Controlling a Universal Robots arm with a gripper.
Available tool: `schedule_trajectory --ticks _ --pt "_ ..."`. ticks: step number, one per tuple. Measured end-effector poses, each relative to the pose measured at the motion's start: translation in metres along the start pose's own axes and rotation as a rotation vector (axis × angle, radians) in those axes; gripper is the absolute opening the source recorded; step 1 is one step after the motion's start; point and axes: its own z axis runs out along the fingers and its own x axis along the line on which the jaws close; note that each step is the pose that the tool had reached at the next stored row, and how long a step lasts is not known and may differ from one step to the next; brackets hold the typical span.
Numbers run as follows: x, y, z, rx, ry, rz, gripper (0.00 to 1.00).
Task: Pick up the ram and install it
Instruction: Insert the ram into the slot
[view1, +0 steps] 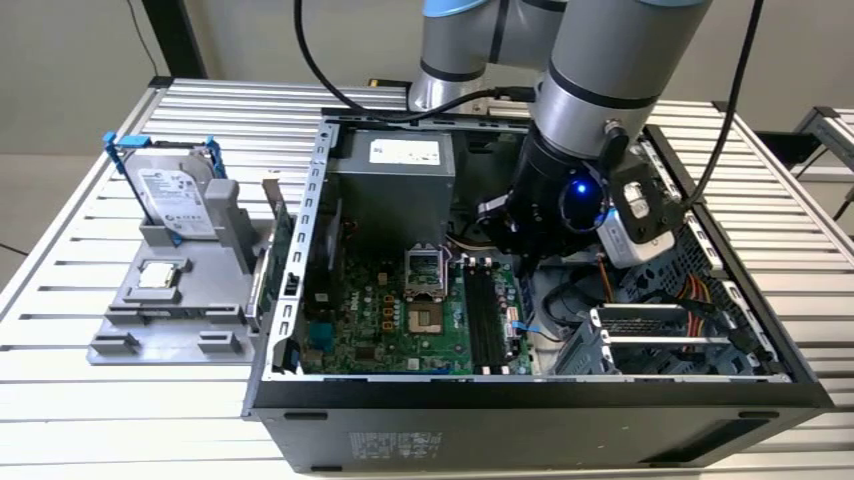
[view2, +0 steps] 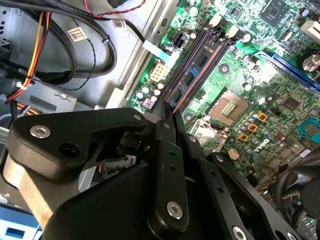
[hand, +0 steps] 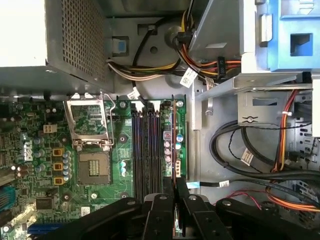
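We see even, bright room light on the table (view1: 80, 300); the case (view1: 534, 400) interior sits shadowed, and the power supply (hand: 22, 35) glares white.

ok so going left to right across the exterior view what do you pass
Hard drive in its blue bracket → processor chip on the grey tray → empty CPU socket → black memory slots → gripper above the slots → drive cage with coloured wires.

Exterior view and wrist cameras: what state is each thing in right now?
hand: shut on the ram.
ram: gripped edge-on, beside the memory slots.
memory slots: empty.
processor socket: cover open, empty.
hard drive: upright in its stand.
computer case: side open.
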Motion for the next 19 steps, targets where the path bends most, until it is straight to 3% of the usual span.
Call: schedule_trajectory --ticks 19 --pt "0.0024 -0.0034 0.0127 0.0028 -0.0001 -0.003 0.00"
